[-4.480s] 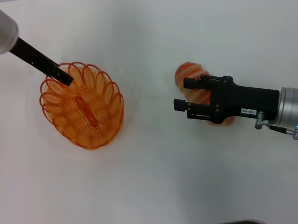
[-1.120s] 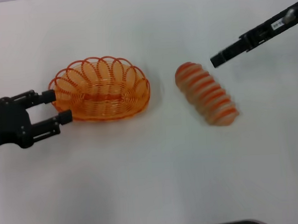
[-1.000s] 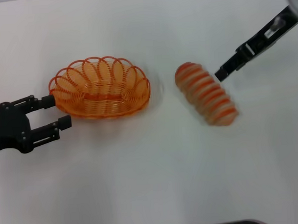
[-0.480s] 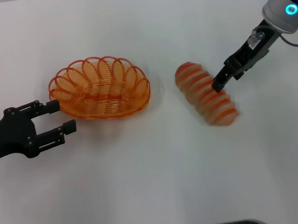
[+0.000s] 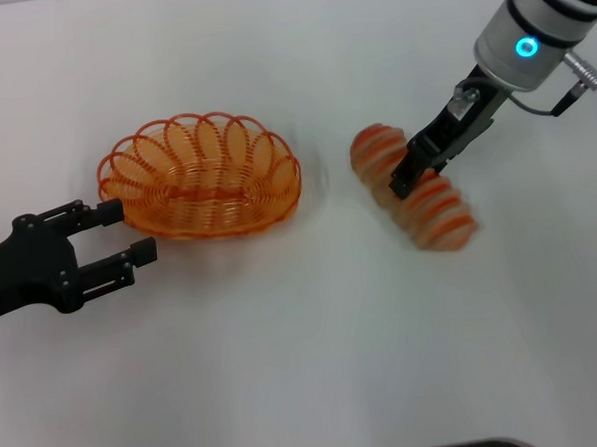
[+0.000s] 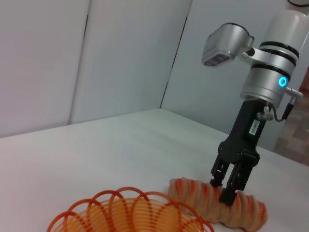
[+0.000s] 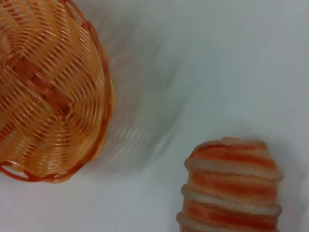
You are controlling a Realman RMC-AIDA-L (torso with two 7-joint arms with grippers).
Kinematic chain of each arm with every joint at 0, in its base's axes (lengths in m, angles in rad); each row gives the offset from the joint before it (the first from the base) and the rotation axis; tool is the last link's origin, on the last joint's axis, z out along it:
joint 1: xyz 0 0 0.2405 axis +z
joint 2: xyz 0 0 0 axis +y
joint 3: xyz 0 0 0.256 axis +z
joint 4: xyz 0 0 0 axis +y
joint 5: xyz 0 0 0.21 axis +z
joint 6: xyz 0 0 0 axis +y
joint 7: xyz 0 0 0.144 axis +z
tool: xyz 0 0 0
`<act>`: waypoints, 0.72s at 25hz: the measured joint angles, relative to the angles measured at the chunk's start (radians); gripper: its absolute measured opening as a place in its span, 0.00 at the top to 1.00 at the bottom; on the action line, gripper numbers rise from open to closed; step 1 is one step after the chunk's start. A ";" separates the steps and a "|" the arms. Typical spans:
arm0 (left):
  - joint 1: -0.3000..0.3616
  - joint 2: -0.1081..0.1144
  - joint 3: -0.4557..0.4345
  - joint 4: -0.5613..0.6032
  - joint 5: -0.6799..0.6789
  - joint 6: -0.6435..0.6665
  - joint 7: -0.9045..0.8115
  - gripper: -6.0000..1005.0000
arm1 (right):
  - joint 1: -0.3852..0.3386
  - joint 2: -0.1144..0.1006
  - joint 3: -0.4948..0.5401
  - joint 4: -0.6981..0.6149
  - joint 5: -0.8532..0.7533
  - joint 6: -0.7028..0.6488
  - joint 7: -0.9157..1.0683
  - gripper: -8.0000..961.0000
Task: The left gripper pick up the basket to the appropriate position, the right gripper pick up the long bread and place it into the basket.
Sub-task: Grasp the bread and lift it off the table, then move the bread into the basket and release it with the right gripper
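1. White tabletop (image 5: 314,323) carries the basket (image 5: 201,176) and, well apart, the long bread (image 5: 417,199).
2. Right gripper (image 5: 404,174): fingers spread, straddling the bread.
3. Left gripper (image 5: 127,233): fingers apart, just beside the basket.

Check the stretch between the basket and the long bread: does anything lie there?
Nothing does. In the head view only bare white table separates the basket from the long bread; the right wrist view shows the same bare gap.

I'm seeing right gripper (image 5: 404,178) hovering over long bread (image 5: 414,188), left gripper (image 5: 127,232) sitting open beside basket (image 5: 200,177).
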 joint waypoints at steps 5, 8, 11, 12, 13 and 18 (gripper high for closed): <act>0.002 0.000 0.000 0.000 -0.001 -0.001 -0.001 0.31 | -0.002 -0.001 0.003 0.008 0.000 0.015 -0.003 0.41; 0.000 0.000 0.000 0.000 -0.001 -0.001 -0.003 0.31 | -0.004 -0.001 0.002 0.003 0.000 0.012 -0.004 0.50; -0.002 0.000 0.003 0.000 -0.001 -0.001 -0.004 0.31 | -0.005 -0.002 0.002 -0.001 0.000 0.008 -0.005 0.52; -0.002 0.000 0.004 0.000 -0.001 -0.001 -0.005 0.31 | -0.006 -0.002 0.004 -0.004 0.000 0.006 -0.008 0.52; -0.002 0.000 0.003 -0.001 -0.002 -0.001 -0.005 0.31 | -0.008 -0.003 0.006 -0.008 0.000 0.002 -0.013 0.53; -0.003 0.001 0.000 -0.003 -0.006 0.004 -0.008 0.31 | -0.047 -0.017 0.011 -0.116 0.099 -0.061 -0.099 0.56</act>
